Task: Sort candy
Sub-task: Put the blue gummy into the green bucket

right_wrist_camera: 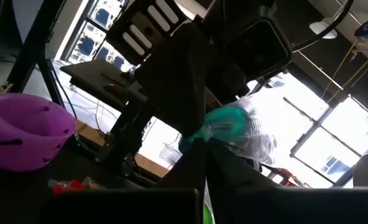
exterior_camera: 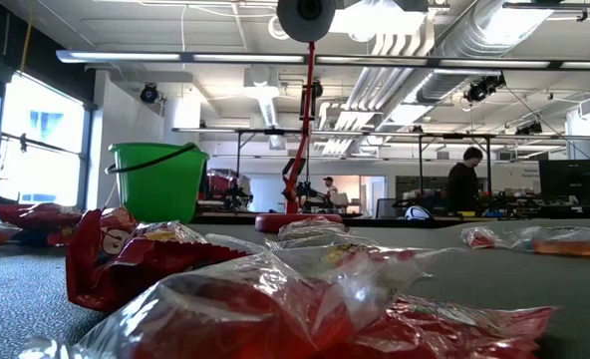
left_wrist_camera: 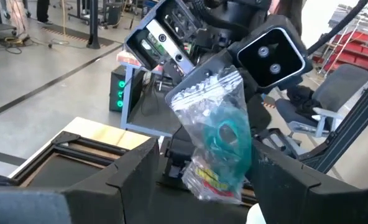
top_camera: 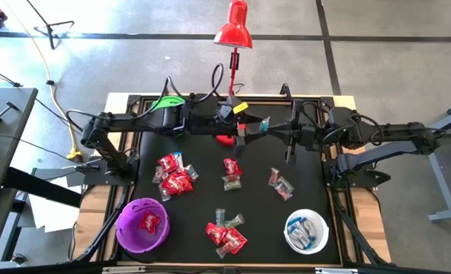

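Partly sorted: red candy in purple bowl (top_camera: 142, 225), blue-and-white in white bowl (top_camera: 307, 232), four loose piles (top_camera: 175, 175) left; right gripper (top_camera: 267, 125) pinching green-wrapped candy (left_wrist_camera: 220, 140), left gripper (top_camera: 239, 120) spread wide.

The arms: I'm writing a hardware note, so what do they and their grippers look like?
Both arms are dark, nearly black, built of blocky jointed segments with black cables running along them. The left gripper and right gripper have flat, angular dark fingers. Each wrist carries a boxy camera housing with two round lenses.

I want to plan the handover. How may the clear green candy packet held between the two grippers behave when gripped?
The candy packet looks floppy: its crinkled clear wrapper hangs loosely from the right gripper. Probably light, since a pinch on one edge holds it. The glossy film may slip.
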### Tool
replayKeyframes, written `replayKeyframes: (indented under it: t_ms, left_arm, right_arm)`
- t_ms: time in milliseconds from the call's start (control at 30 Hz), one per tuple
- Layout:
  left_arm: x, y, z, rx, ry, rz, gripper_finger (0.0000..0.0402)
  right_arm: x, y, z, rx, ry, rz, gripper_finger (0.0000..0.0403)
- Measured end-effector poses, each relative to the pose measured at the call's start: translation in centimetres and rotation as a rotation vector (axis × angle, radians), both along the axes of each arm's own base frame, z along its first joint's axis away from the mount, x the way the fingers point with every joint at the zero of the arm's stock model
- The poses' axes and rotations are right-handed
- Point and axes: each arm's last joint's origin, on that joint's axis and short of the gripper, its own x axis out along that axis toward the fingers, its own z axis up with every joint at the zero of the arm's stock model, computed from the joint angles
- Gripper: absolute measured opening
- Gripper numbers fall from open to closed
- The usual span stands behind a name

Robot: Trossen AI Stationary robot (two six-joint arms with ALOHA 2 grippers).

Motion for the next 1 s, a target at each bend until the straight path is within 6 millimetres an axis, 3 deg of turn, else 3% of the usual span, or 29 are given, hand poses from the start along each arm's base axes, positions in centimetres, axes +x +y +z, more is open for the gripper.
replayKeyframes:
  t_ms: [600,800,1000]
  left_arm:
    - [-0.1,-0.2,0.8,0.054,-0.068,-0.057,0.0212]
    - [-0.1,-0.2,0.7,0.038,-0.065,-0.056,0.0173]
    - [-0.1,-0.2,0.7,0.038,-0.063,-0.058,0.0099]
  right_arm:
    - [0.0,0.9,0.0,0.009,-0.003,0.049,0.0]
    - [0.0,0.9,0.0,0.0,-0.004,0.023,0.0]
    - [0.0,0.8,0.0,-0.006,-0.004,0.005,0.0]
